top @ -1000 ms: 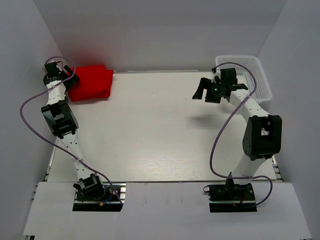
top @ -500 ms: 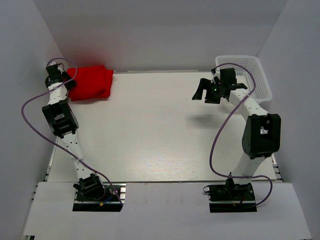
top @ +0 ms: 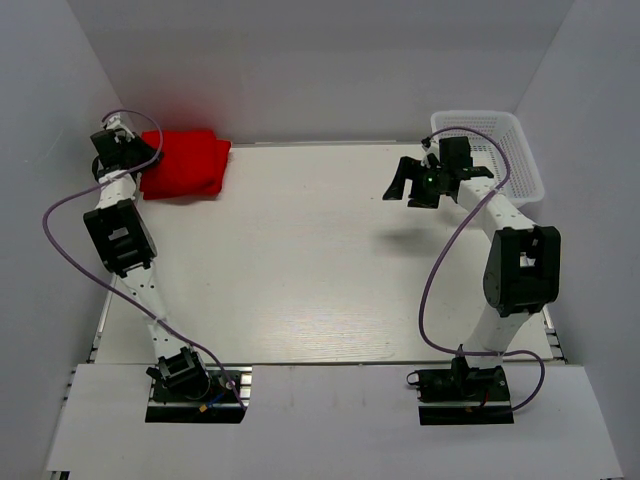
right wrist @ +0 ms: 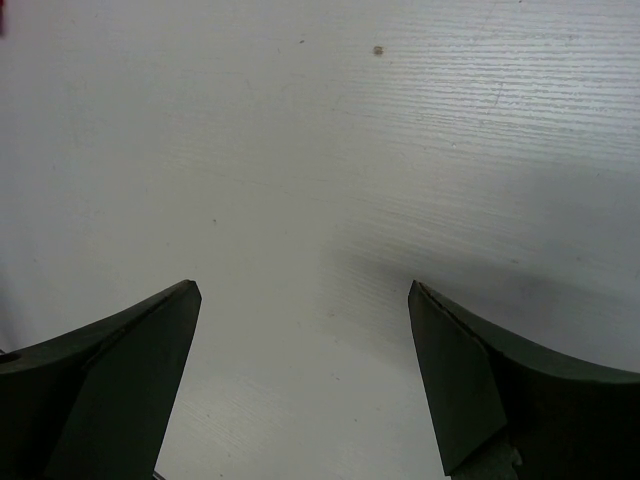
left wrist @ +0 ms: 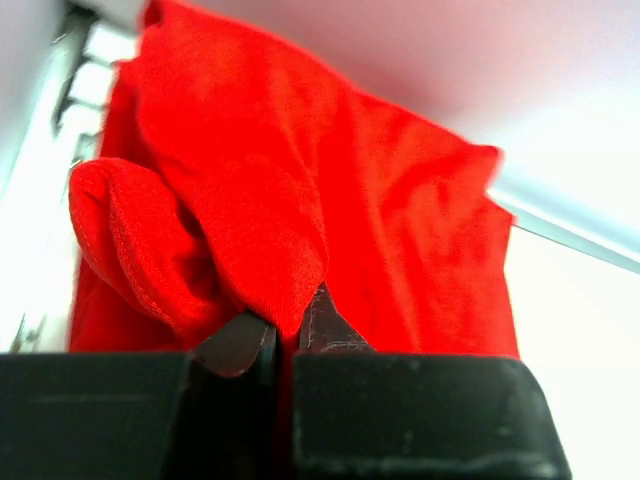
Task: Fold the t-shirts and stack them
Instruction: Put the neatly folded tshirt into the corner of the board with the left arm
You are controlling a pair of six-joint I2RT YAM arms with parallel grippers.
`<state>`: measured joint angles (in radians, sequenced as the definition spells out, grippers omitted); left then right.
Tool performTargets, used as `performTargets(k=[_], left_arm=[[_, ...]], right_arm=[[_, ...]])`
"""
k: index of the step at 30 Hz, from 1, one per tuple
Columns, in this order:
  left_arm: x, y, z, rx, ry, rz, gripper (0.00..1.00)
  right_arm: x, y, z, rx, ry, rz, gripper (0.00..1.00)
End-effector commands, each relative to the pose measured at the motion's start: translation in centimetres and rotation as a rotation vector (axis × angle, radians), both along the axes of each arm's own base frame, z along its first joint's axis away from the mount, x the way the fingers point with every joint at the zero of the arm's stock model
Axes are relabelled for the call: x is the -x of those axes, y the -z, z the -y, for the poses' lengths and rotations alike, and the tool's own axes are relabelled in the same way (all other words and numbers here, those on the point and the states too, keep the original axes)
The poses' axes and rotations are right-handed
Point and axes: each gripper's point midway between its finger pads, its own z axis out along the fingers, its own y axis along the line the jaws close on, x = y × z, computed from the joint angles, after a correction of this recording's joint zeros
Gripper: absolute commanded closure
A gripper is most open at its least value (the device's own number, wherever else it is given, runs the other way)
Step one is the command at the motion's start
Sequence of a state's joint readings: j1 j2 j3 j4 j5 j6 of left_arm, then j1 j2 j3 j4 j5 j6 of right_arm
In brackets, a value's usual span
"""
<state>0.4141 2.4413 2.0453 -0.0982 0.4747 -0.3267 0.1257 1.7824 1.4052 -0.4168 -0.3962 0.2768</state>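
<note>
At the table's (top: 300, 260) far left corner, the bright red t-shirt (top: 188, 166) lies bunched in soft folds. My left gripper (left wrist: 285, 330) is clamped on one raised fold at its left edge, and my right gripper (right wrist: 302, 295) hangs spread wide, well apart from it.

We see a white plastic mesh basket (top: 528, 160) sitting at the far right corner of a pale, wood-grained white tabletop (top: 300, 260), with plain grey walls (top: 300, 60) enclosing three sides.

Left gripper (left wrist: 285, 338) is pinched on a fold of the red t-shirt (left wrist: 330, 190). The cloth bunches left of the jaws. Pale table (left wrist: 590, 350) shows at right.
</note>
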Motion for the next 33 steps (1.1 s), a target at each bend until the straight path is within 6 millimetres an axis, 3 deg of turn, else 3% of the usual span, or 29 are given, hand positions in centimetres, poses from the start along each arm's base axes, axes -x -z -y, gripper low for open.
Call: performTargets(k=[1, 5, 9, 11, 15, 17, 22, 24, 25, 26, 33], left_arm=[[-0.6, -11.0, 2.5, -0.109, 0.130, 0.229, 1.00], [-0.5, -11.9, 2.3, -0.147, 0.134, 0.237, 1.00], [-0.9, -12.6, 4.1, -0.144, 0.277, 0.301, 1.00], [-1.4, -12.4, 4.3, -0.161, 0.268, 0.301, 1.00], [-1.7, -11.4, 2.2, -0.192, 0.150, 0.250, 1.00], [-1.8, -9.5, 1.3, -0.181, 0.105, 0.185, 1.00], [-1.2, -5.3, -1.2, -0.185, -0.047, 0.048, 0.74], [-0.9, -5.8, -2.4, -0.198, -0.130, 0.050, 0.64], [-0.8, -6.0, -2.2, -0.207, -0.145, 0.047, 0.28], [-0.7, -6.7, -3.1, -0.219, -0.204, 0.047, 0.00], [-1.0, -9.3, -3.8, -0.200, -0.263, 0.071, 0.00]], right_arm=[[-1.1, -1.4, -0.6, -0.027, -0.010, 0.049, 0.10], [-1.0, -1.4, -0.6, -0.032, -0.012, 0.046, 0.10], [-1.3, -1.6, -1.0, -0.056, -0.026, 0.053, 0.10], [-1.4, -1.7, -1.1, -0.059, -0.027, 0.055, 0.10], [-1.4, -1.6, -1.1, -0.062, -0.027, 0.047, 0.10], [-1.2, -1.6, -1.1, -0.060, -0.024, 0.040, 0.10], [-1.1, -1.7, -0.8, -0.048, -0.012, 0.037, 0.10], [-1.0, -1.8, -0.9, -0.048, -0.013, 0.032, 0.10], [-1.1, -1.8, -0.8, -0.050, -0.007, 0.029, 0.10], [-1.1, -2.0, -0.9, -0.050, -0.011, 0.034, 0.10], [-1.0, -2.8, -1.1, -0.061, -0.017, 0.049, 0.10]])
